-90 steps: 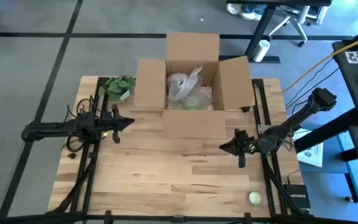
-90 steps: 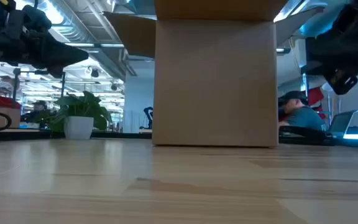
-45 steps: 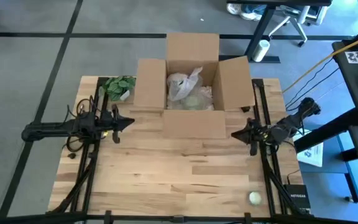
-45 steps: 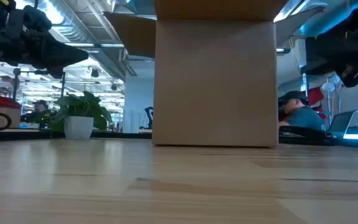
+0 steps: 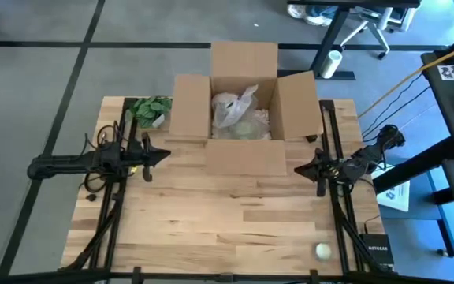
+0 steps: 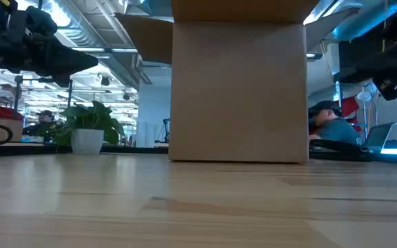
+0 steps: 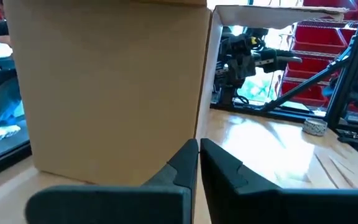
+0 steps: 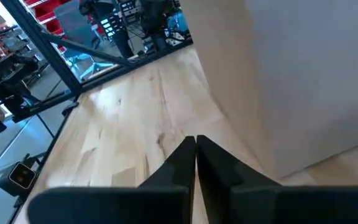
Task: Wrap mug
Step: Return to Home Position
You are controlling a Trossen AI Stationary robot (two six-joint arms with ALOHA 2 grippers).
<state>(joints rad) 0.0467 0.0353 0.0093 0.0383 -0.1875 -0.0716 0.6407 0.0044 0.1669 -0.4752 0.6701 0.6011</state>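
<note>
An open cardboard box (image 5: pixel 243 110) stands at the table's far middle. Inside it lies crumpled clear wrap (image 5: pixel 233 104) over a pale green round shape (image 5: pixel 245 128); whether that is the mug I cannot tell. My left gripper (image 5: pixel 164 155) hovers shut left of the box's near corner, pointing right; its wrist view shows the shut fingertips (image 7: pixel 197 146) before the box wall (image 7: pixel 110 81). My right gripper (image 5: pixel 296 171) hovers shut right of the box's near corner, pointing left, its tips (image 8: pixel 195 142) above bare wood. Neither touches anything.
A small potted plant (image 5: pixel 150 109) stands at the far left beside the box. A small pale round object (image 5: pixel 322 251) lies at the near right corner. The wood in front of the box is bare. A person (image 6: pixel 329 124) sits beyond the table.
My right gripper has drawn back toward the table's right and far edges, from the open wood up beside the box's near right corner, staying shut. It has kept still for the last half second.
</note>
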